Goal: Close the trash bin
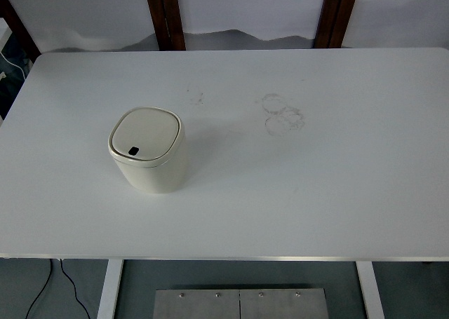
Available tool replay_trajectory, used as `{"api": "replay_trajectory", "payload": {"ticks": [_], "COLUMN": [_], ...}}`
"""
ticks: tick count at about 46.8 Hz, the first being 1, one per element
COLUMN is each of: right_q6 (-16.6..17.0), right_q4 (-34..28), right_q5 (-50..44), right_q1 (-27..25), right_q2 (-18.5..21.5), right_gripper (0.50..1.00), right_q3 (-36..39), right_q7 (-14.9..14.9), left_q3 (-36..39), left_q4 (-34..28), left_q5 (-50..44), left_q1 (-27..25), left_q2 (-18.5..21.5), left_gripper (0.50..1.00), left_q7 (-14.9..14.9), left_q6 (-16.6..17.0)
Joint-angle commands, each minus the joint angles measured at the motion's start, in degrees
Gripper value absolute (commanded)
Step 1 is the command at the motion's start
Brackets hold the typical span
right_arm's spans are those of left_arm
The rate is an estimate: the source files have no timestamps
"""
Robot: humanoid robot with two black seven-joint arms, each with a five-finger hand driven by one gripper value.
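Note:
A small cream trash bin (148,151) stands upright on the white table (316,193), left of centre. Its flat lid (144,135) lies down flush on the rim, with a small dark button at the lid's near edge. Only the tip of one of my hands shows at the top edge of the head view.
Faint ring stains (282,113) mark the table right of centre. Two brown wooden posts (165,14) stand behind the far edge. A metal plate (240,303) sits below the near edge, and a black cable (49,287) hangs at the lower left.

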Motion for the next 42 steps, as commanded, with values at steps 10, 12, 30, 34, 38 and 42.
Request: {"api": "replay_trajectory", "payload": {"ticks": [10, 12, 30, 34, 38, 42], "right_q6": [0.0, 0.0, 0.0, 0.0, -0.1, 0.0], "right_q4": [0.0, 0.0, 0.0, 0.0, 0.0, 0.0], "right_q5": [0.0, 0.0, 0.0, 0.0, 0.0, 0.0], "right_q1": [0.0, 0.0, 0.0, 0.0, 0.0, 0.0], "right_q2": [0.0, 0.0, 0.0, 0.0, 0.0, 0.0], "right_gripper": [0.995, 0.995, 0.995, 0.995, 0.995, 0.995], "right_q3": [0.0, 0.0, 0.0, 0.0, 0.0, 0.0], "right_q7": [0.0, 0.0, 0.0, 0.0, 0.0, 0.0], "left_q3": [-13.6, -15.7, -32.4, -35.4, -38.2, -40.1], "left_q4": [6.0, 7.4, 18.1, 20.2, 21.6, 22.3], "left_q5": [-2.1, -2.4, -2.5, -2.6, -3.2, -5.6], "left_q1": [7.8, 9.4, 24.6, 27.7, 30.5, 33.5], "left_q2": [-0.1, -0.1, -0.4, -0.5, -0.4, -0.2], "left_gripper": [1.000, 1.000, 1.000, 1.000, 1.000, 1.000], "left_q7": [-1.0, -1.9, -8.6, -9.0, -9.1, -9.3], "left_q6": [0.3, 0.3, 0.3, 0.3, 0.2, 0.2]}}
